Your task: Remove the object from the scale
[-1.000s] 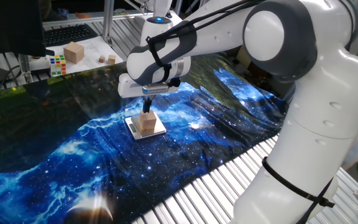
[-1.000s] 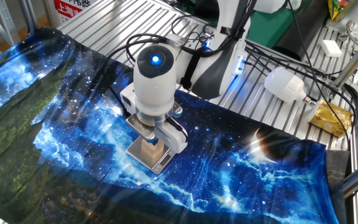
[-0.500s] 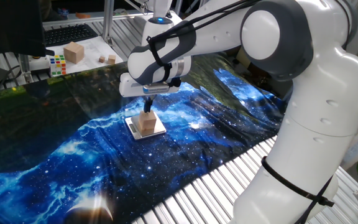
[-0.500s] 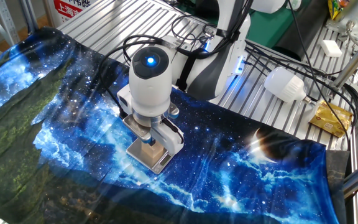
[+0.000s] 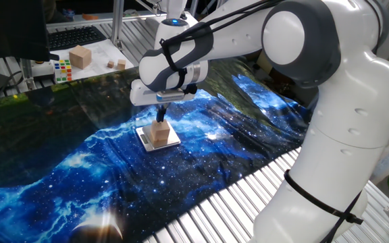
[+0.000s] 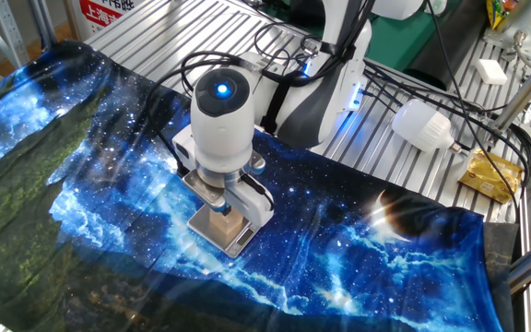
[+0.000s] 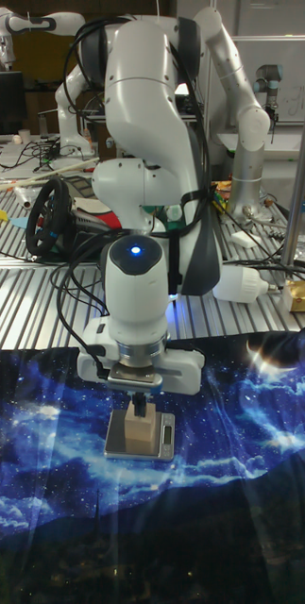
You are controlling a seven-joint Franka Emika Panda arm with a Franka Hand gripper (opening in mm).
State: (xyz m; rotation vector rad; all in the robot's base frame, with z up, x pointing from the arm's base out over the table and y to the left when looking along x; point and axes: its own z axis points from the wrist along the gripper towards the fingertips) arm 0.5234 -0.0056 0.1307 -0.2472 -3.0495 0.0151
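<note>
The object, a small light-brown wooden cube (image 5: 159, 133), stands on the scale (image 5: 175, 140), a flat silver square plate lying on the blue galaxy cloth. My gripper (image 5: 159, 120) hangs straight over the cube. Its dark fingertips are close together and reach down to the cube's top face, not its sides. In the other fixed view the wrist covers most of the cube (image 6: 222, 225), and the front half of the scale (image 6: 238, 245) shows. The tall fixed view shows the gripper (image 7: 136, 411) shut just above the cube (image 7: 141, 434), which rests on the scale (image 7: 168, 438).
On the white surface at the back left lie a Rubik's cube (image 5: 62, 70), a larger tan wooden cube (image 5: 80, 57) and two tiny blocks (image 5: 115, 64). The rumpled cloth (image 5: 59, 169) covers the table. A white lamp-like object (image 6: 422, 124) and a yellow packet (image 6: 489, 175) sit on the slatted top.
The wrist shifted slightly sideways over the scale between one second and half a second ago. The cube has stayed on the plate.
</note>
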